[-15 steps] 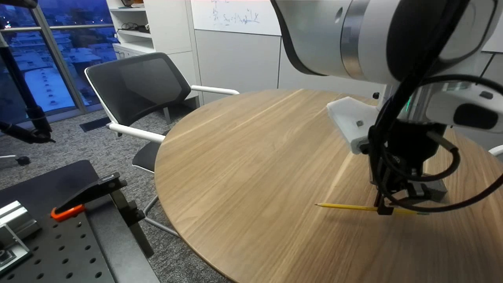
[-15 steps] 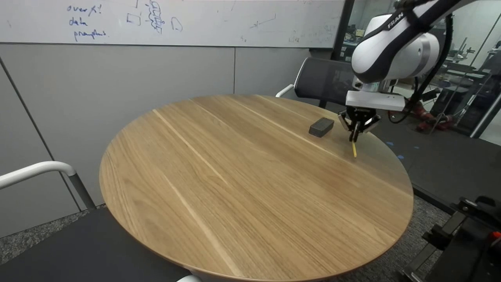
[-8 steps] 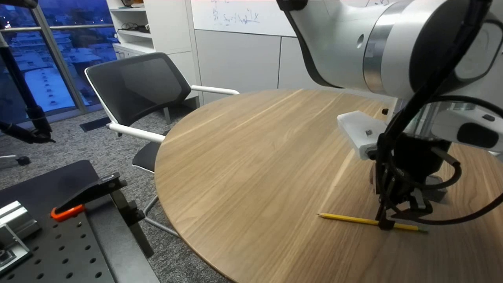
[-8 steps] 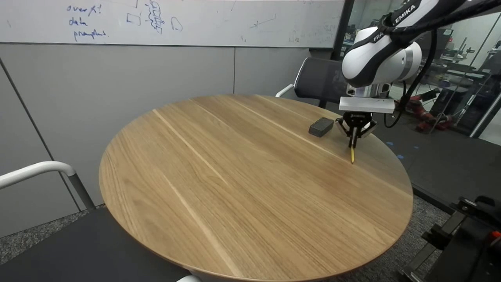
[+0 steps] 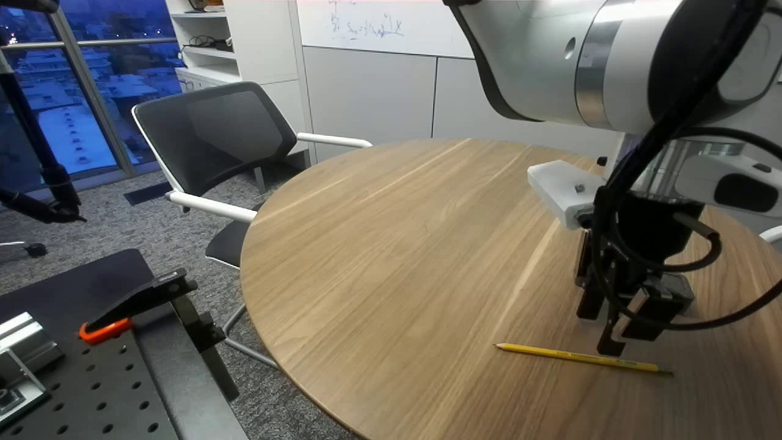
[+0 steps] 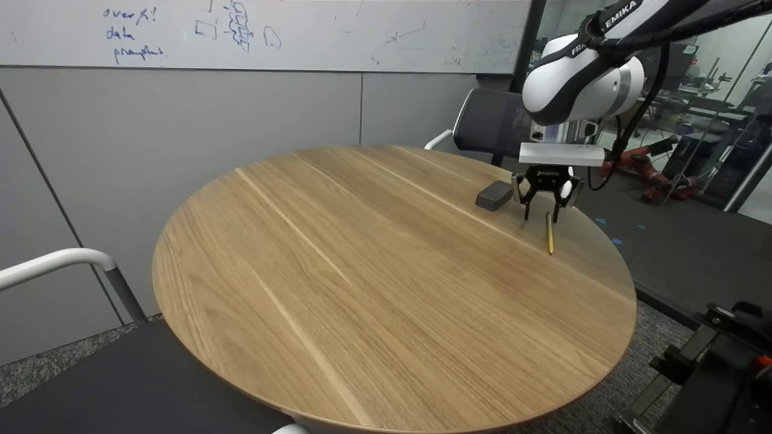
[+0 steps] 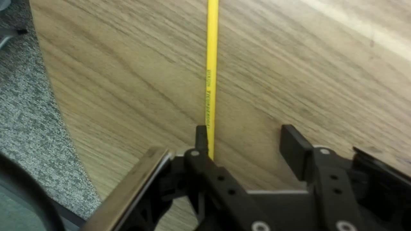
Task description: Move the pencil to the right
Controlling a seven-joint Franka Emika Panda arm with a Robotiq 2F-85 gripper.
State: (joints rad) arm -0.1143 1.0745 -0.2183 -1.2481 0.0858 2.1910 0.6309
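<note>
The pencil, thin and yellow, lies flat on the round wooden table, seen in both exterior views. Open fingers of my gripper hang just above it, near its blunt end. From an exterior view, the gripper stands behind the pencil, its two fingertips spread apart. In the wrist view the pencil runs down beside the left finger, which covers its lower end. A wide gap separates it from the right finger, and nothing is gripped.
A dark grey block sits close beside the gripper on the table. Chairs stand around, one with a mesh back. A dark cart with an orange-handled clamp is near the table's edge.
A second ago the gripper was shut on the pencil. Both came lower, toward the table; now the fingers have spread, the pencil is let go and the gripper has risen slightly.
</note>
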